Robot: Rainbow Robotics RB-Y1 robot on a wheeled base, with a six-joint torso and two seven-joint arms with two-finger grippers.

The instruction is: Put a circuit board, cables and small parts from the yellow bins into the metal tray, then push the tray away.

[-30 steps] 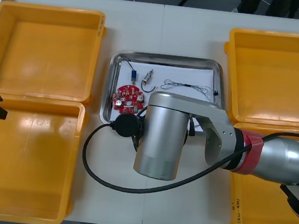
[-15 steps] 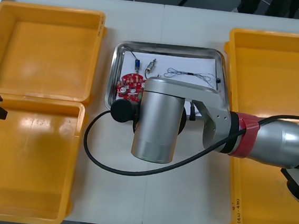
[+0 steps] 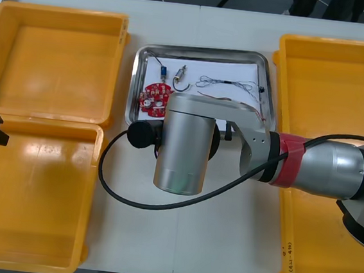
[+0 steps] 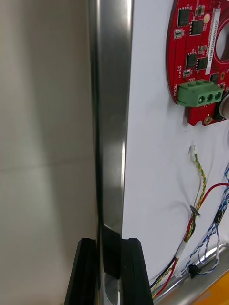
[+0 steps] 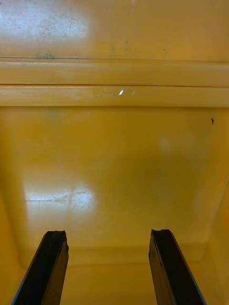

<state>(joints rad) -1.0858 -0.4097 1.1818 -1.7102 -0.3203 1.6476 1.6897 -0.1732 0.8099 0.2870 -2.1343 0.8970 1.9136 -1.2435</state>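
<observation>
Yellow bins: four, two at each side. Metal trays: two, one only a corner at the far left. Round red circuit board: one. Cables: three, one of each kind: black cable, blue and white cable, red and yellow cable. Small metal part: one. Grippers: two, left gripper, right gripper.

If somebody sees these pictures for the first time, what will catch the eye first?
The silver right arm spans the middle, and the right claw is shut on the near rim of the metal tray. Inside the tray lies a red circuit board with cables. The left claw hangs open over a yellow bin.
</observation>
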